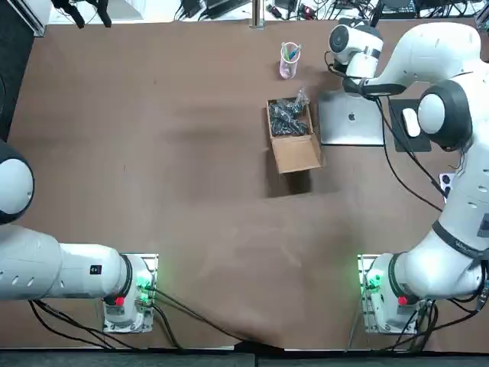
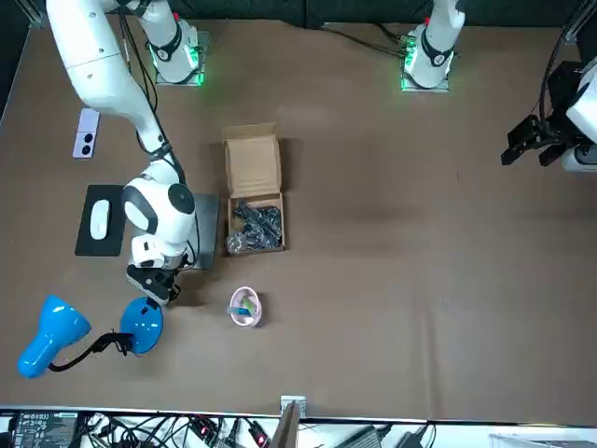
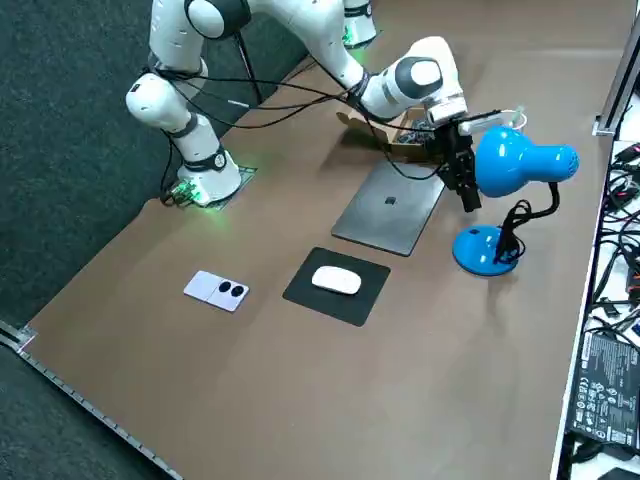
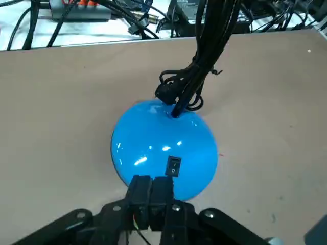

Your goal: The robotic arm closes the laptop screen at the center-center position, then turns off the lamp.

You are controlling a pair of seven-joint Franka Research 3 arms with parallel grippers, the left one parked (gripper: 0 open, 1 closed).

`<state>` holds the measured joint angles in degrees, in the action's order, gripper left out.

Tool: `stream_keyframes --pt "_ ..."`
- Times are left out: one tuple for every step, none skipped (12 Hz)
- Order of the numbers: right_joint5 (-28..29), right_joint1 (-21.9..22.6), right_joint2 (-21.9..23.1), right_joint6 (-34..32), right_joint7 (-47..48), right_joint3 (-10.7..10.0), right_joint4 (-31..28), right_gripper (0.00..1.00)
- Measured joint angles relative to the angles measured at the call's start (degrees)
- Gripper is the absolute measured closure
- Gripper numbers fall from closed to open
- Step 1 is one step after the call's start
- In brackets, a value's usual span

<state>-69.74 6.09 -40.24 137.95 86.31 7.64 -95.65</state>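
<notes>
The silver laptop (image 1: 351, 118) lies closed and flat on the table, also seen in the right side view (image 3: 390, 205). Beyond it stands the blue lamp, with a round base (image 3: 483, 250) and a head (image 3: 520, 165) on a black stalk. My right gripper (image 3: 468, 195) points down just above the base, on the laptop's side of it. In the wrist view its fingers (image 4: 140, 185) are pressed together, shut with nothing between them, right before the small black rocker switch (image 4: 174, 166) on the blue dome (image 4: 153, 138). From the front, the gripper (image 2: 163, 289) hangs beside the base (image 2: 142, 324).
An open cardboard box (image 1: 290, 134) with black parts sits left of the laptop. A pink cup (image 1: 289, 61) stands behind the box. A white mouse on a black pad (image 3: 335, 282) and a small white device (image 3: 218, 290) lie toward the table's right side.
</notes>
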Motion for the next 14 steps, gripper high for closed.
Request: stream_keyframes --pt "-0.08 -0.39 -0.26 0.63 0.0 -0.01 0.1 0.98" --pt "-0.11 -0.67 -0.47 1.19 0.0 -0.01 0.24 0.98" --pt "-0.12 -0.84 -0.64 1.71 0.0 -0.01 0.35 0.98" --pt "-0.12 -0.97 -0.76 2.14 0.0 -0.02 0.37 0.98" --pt "-0.19 -1.1 -0.82 2.39 0.0 -0.02 0.37 0.98" --pt "-0.46 -1.22 -0.83 2.58 0.0 -0.02 0.37 0.98" --pt "-0.65 -1.34 -0.85 2.71 0.0 -0.02 0.38 0.98" --pt "-0.9 -1.49 -0.92 2.76 0.0 -0.02 0.45 0.98" --pt "-1.39 -1.68 -1.08 2.79 0.0 -0.03 0.6 0.98" --pt "-1.79 -1.94 -1.29 2.82 0.0 -0.04 0.76 0.98" --pt "-2.18 -2.26 -1.51 2.93 0.0 -0.05 0.91 0.98" --pt "-2.42 -2.53 -1.7 3.17 0.0 -0.08 1.04 0.98" --pt "-2.48 -2.73 -1.88 3.35 0.0 -0.08 1.2 0.98" --pt "-2.51 -2.86 -2.05 3.41 0.0 -0.08 1.35 0.98"
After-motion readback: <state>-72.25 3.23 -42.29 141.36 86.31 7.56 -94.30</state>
